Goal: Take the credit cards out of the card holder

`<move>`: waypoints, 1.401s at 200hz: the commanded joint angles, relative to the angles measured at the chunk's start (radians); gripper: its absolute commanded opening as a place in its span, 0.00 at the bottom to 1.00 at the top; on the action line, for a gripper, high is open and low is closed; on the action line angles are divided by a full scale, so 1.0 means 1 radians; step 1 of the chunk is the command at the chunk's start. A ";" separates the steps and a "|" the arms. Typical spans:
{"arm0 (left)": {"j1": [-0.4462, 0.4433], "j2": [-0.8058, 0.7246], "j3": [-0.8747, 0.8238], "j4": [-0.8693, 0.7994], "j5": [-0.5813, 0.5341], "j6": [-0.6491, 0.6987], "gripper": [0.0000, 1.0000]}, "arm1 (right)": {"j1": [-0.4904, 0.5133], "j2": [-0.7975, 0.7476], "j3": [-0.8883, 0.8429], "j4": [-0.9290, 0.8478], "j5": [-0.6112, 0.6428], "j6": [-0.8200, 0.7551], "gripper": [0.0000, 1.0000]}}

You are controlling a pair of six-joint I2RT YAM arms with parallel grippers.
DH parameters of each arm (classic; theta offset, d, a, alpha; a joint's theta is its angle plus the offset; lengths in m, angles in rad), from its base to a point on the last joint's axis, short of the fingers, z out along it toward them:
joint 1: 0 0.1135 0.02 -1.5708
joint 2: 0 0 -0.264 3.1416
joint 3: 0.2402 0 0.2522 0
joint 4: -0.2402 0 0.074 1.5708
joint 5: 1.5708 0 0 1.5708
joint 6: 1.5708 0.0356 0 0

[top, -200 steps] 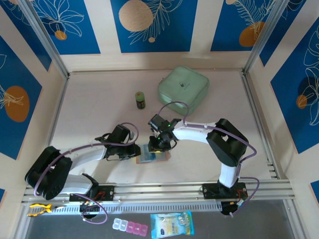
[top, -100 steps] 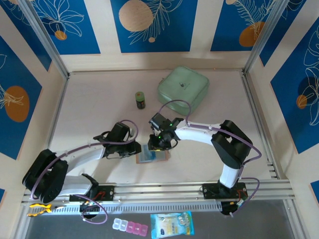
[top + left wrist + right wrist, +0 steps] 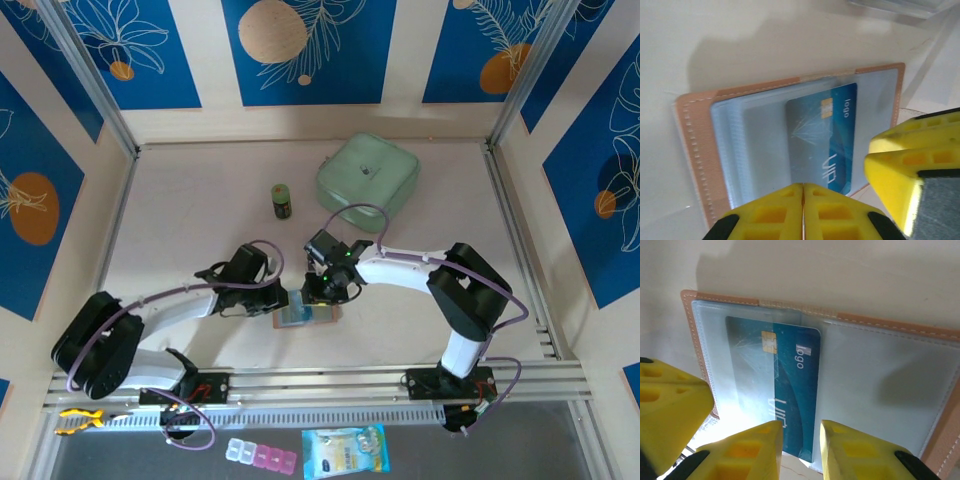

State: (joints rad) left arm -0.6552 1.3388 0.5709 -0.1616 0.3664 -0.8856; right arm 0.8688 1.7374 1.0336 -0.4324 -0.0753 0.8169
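Left wrist view: my left fingers point(image 3: 765, 215) cover near edge of card holder point(image 3: 695, 150) and near end of credit card point(image 3: 822, 135). What lies under their tips is hidden. One of my right fingers point(image 3: 910, 160) blocks holder's corner. Pale object point(image 3: 900, 5) at top edge is blurred and cut off.
Right wrist view: card's lower end is hidden behind fingers, contact unclear. Holder's right end is cut by frame.
Top view: holder is half under my wrists, card print too small to read.

Just ahead of my left jaws, the dark blue and teal plastic card point(image 3: 822, 137) in the clear pocket of the pinkish-tan leather wallet point(image 3: 690, 150) reads "logo" in small white letters beside its gold chip. Nearer my tips, larger letters look like "VIP". Above my right jaws the card point(image 3: 790, 385) again reads "logo".
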 commanded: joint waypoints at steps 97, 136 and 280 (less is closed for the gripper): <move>-0.028 0.071 0.014 -0.014 -0.030 0.013 0.00 | -0.020 -0.021 -0.016 0.033 -0.040 0.010 0.28; -0.028 0.079 0.014 -0.028 -0.038 0.022 0.00 | -0.025 -0.003 -0.012 0.047 -0.059 0.008 0.28; -0.029 0.074 0.022 -0.042 -0.041 0.024 0.00 | -0.037 0.044 -0.030 0.081 -0.091 0.015 0.28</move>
State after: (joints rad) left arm -0.6773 1.4090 0.5831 -0.1616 0.3397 -0.8810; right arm 0.8371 1.7660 1.0237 -0.3561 -0.1394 0.8196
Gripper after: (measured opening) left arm 0.044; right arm 0.280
